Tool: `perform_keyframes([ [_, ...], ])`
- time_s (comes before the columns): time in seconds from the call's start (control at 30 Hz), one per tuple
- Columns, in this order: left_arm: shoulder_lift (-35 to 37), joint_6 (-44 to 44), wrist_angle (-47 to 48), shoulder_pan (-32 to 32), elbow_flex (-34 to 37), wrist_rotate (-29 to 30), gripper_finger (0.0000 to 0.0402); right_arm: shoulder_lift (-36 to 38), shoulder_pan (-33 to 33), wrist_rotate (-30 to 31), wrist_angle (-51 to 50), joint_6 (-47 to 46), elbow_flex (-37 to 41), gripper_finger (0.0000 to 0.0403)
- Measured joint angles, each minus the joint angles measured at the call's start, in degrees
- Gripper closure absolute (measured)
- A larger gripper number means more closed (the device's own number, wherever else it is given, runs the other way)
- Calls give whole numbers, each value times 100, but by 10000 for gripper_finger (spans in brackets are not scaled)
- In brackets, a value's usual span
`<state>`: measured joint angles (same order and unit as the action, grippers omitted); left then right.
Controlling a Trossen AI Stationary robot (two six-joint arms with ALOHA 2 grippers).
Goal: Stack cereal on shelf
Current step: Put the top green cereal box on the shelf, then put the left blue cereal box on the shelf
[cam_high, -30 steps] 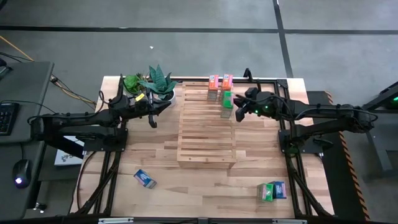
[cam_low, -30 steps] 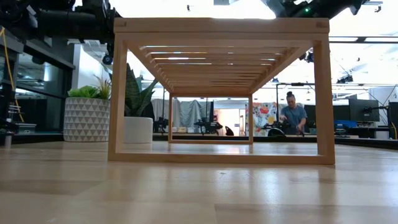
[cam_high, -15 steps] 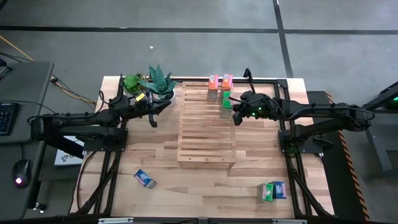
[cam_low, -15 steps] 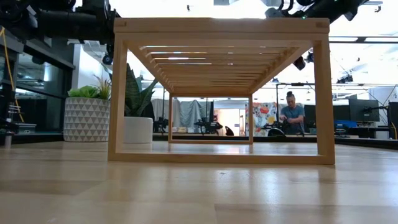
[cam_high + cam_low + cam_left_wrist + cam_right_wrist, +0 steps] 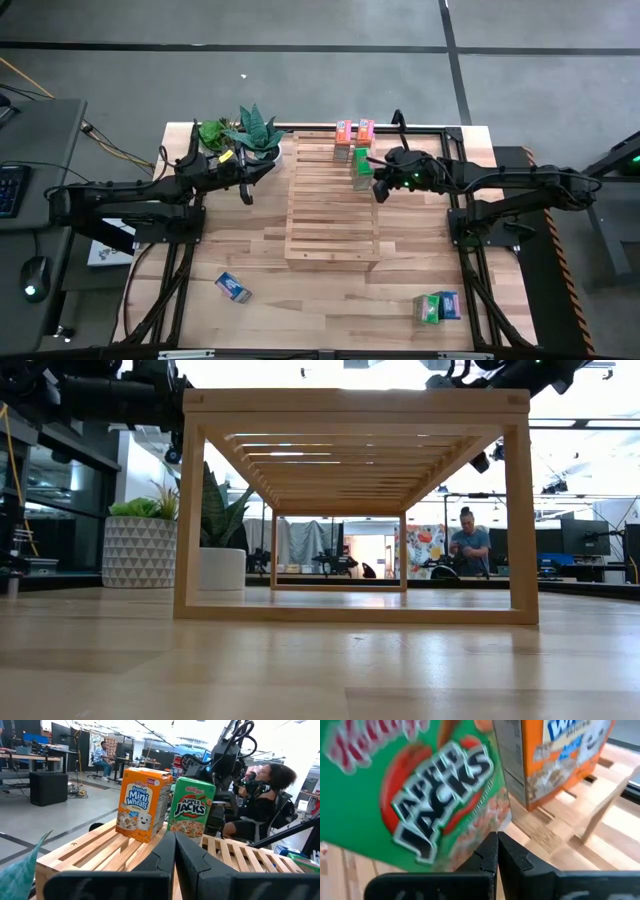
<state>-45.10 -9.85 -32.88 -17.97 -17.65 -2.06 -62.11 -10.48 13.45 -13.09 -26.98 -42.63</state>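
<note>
My left pincer (image 5: pixel 246 192) hangs shut at about ten o'clock, its arm stretched in from nine. My right pincer (image 5: pixel 381 186) is shut too, at about two o'clock, its arm reaching in from three.

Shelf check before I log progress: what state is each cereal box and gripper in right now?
Orange boxes: upright on shelf.
Green box: upright on shelf, beside right gripper.
Blue box: on table, off shelf.
Green and blue boxes: on table, off shelf.
Right gripper: shut, holding nothing.
Left gripper: shut, holding nothing.
</note>
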Motion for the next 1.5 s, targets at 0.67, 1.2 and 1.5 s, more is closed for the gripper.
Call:
perform_keyframes([
  [0.67, 0, 103, 50, 1, 0, -5, 402, 835, 279, 817, -1171, 989, -1149, 403],
  [1.2, 0, 106, 141, 14, 0, -296, 402, 1566, 2165, 2677, -2555, 36, -143, 403],
  [1.5, 0, 441, 114, 14, 0, -442, 401, 2698, 3089, 3688, -1066, -115, 1423, 403],
])
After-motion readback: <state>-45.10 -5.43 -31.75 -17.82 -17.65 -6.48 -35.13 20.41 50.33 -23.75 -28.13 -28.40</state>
